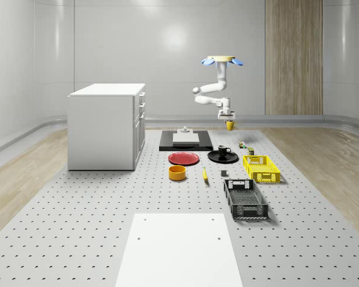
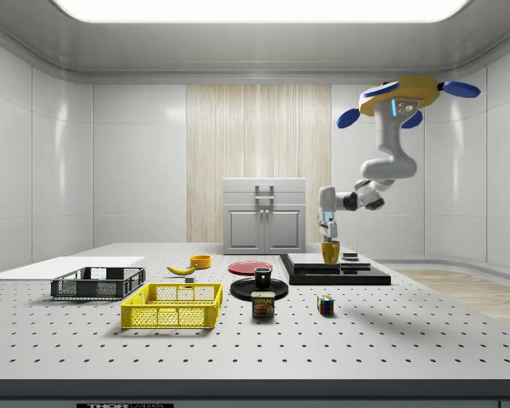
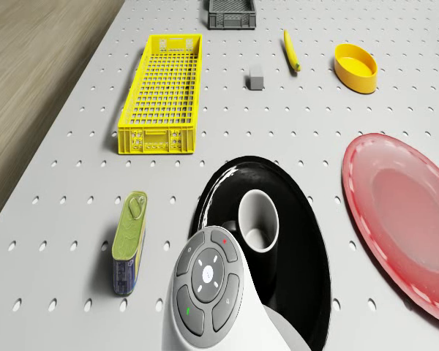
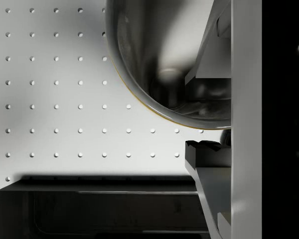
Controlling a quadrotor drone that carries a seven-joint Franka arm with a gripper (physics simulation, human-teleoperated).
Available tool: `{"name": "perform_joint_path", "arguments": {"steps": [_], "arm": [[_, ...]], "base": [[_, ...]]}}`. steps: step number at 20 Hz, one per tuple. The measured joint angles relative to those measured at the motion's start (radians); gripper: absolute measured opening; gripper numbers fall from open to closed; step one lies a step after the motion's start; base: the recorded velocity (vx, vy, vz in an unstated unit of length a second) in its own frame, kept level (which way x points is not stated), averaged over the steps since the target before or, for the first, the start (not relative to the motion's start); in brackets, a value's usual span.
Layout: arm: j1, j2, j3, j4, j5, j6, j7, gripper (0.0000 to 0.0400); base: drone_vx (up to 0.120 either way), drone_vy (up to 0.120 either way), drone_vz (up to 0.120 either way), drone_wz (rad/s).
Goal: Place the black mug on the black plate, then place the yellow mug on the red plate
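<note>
The drone (image 1: 221, 60) hovers high over the table's far part, its arm hanging down. My gripper (image 1: 226, 113) is shut on the yellow mug (image 1: 230, 125), which hangs in the air above and behind the black plate (image 1: 223, 158). In the side view the yellow mug (image 2: 330, 252) hangs under the gripper (image 2: 328, 231), near the black slab. In the wrist view a finger (image 4: 209, 50) reaches inside the mug's bowl (image 4: 159, 59), with the other outside the rim. The black mug (image 3: 258, 219) stands upright on the black plate (image 3: 223, 190). The red plate (image 3: 402, 219) lies bare beside it.
A black slab (image 1: 185, 141) with a white block lies behind the plates, and a white cabinet (image 1: 107, 125) stands at the whole-scene view's left. A yellow bowl (image 1: 177, 173), banana (image 1: 204, 174), yellow crate (image 1: 261, 168), black crate (image 1: 245, 198), can (image 3: 129, 241) and cube (image 2: 325, 304) lie around.
</note>
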State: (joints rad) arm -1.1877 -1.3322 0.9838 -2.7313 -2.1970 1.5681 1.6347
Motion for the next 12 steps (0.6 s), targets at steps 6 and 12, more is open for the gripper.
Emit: {"name": "perform_joint_path", "arguments": {"steps": [6, 12], "arm": [[0.000, 0.000, 0.000, 0.000, 0.000, 0.000, 0.000, 0.0110], [0.000, 0.000, 0.000, 0.000, 0.000, 0.000, 0.000, 0.0110]], "base": [[0.120, -0.120, 0.000, 0.000], [0.120, -0.120, 0.000, 0.000]]}}
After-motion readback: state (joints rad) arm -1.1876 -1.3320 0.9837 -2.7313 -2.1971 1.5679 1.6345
